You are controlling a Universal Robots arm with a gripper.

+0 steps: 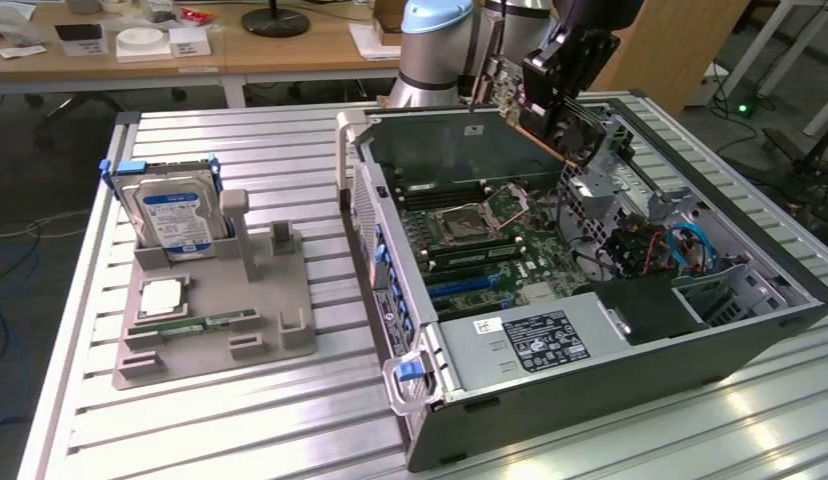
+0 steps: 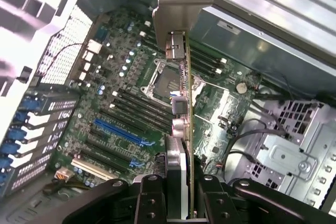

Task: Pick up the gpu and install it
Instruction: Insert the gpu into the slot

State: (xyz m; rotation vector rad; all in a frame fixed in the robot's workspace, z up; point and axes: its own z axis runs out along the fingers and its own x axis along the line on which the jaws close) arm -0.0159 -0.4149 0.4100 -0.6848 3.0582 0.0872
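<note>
My gripper [image 1: 561,85] hangs over the far end of the open computer case [image 1: 734,320], shut on the gpu [image 1: 576,126]. The black card is tilted, its round fan facing the exterior camera. In the wrist view the gpu [image 2: 182,129] shows edge-on between my two black fingers [image 2: 149,198], with its silver bracket [image 2: 176,3] at the far end. Below the card lies the green motherboard [image 2: 131,61] with its blue slots [image 2: 118,132] and the processor socket [image 2: 167,77]. The card is above the board and touches none of the slots.
On the exterior view's left a grey holder [image 1: 214,335] carries the silver hard drive [image 1: 174,215], a square chip [image 1: 161,297] and a green memory stick [image 1: 194,322]. Cables and a drive cage [image 1: 654,240] fill the case's right side. The slatted metal table [image 1: 254,150] lies around both.
</note>
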